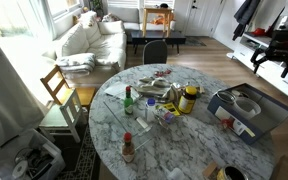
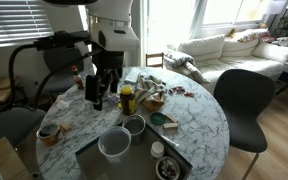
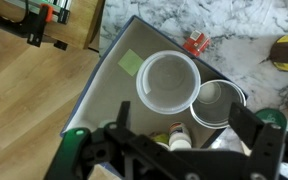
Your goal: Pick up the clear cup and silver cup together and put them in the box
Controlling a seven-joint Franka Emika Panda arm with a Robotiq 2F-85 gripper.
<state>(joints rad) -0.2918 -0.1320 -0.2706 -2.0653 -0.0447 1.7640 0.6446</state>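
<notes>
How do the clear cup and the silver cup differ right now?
The clear cup is whitish translucent plastic; the silver cup is grey metal. The clear cup's rim is wider than the silver cup's. Both stand upright, side by side, in the box.

Plastic, metal, marble
The clear cup (image 3: 167, 82) is milky matt plastic, the silver cup (image 3: 216, 105) dull grey metal, the box (image 3: 117, 102) smooth matt grey, the table (image 3: 234, 20) glossy veined marble.

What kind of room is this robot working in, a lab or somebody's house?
Most likely a home, in a combined living and dining area. A white sofa stands in the background, and the robot works at a round marble table with a wooden chair pulled up beside it.
</notes>
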